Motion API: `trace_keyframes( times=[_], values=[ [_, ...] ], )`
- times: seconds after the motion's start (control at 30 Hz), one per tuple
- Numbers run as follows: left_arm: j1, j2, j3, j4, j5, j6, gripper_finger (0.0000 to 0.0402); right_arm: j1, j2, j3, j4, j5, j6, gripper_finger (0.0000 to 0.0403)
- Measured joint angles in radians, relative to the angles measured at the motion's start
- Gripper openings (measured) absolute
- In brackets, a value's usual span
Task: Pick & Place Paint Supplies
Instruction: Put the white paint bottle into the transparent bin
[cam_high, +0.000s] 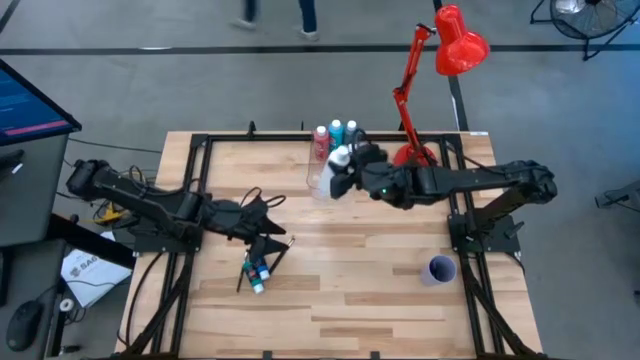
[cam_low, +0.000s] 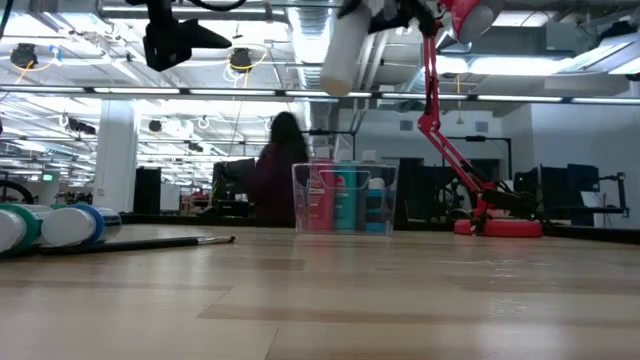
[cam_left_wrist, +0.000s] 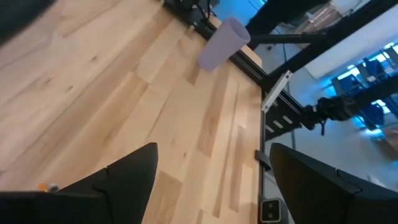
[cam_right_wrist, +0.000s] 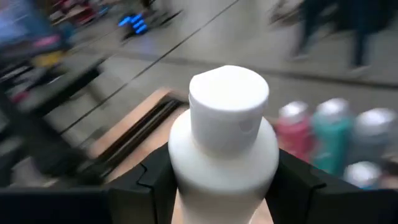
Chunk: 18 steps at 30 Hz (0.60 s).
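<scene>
**White bottle carried to the box**

A white bottle (cam_right_wrist: 224, 146) rides clamped between the fingers of the right gripper (cam_high: 345, 172), just above centre of the high view. In the low view it hangs at the top of the frame, long axis near upright but tilted, the end in view pointing down and slightly left. It is over the clear box (cam_low: 344, 198), where pink-red and teal bottles (cam_low: 341, 203) already stand. The step looks like transport before placing; the next move likely calls for lowering into the box's free corner, clear of its neighbours and wall. At lower left of the high view, the left gripper (cam_high: 272, 243) hovers empty, fingers wide apart, over small bottles (cam_high: 258, 275) and brushes (cam_high: 272, 262) awaiting pickup.
</scene>
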<state>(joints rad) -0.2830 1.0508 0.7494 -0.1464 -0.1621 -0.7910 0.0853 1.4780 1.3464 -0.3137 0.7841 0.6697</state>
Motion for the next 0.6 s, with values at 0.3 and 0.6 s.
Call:
trace_keyframes(
  times=[0.3,0.6],
  values=[
    [-0.039,0.0,-0.001,0.0,-0.049,-0.009,0.0305,-0.01,0.074,0.001,0.009,0.171,-0.068,0.0178],
    [-0.046,-0.001,-0.001,-0.002,-0.092,-0.022,0.0305,-0.048,0.187,0.001,0.015,0.201,-0.034,0.0176]
  ],
)
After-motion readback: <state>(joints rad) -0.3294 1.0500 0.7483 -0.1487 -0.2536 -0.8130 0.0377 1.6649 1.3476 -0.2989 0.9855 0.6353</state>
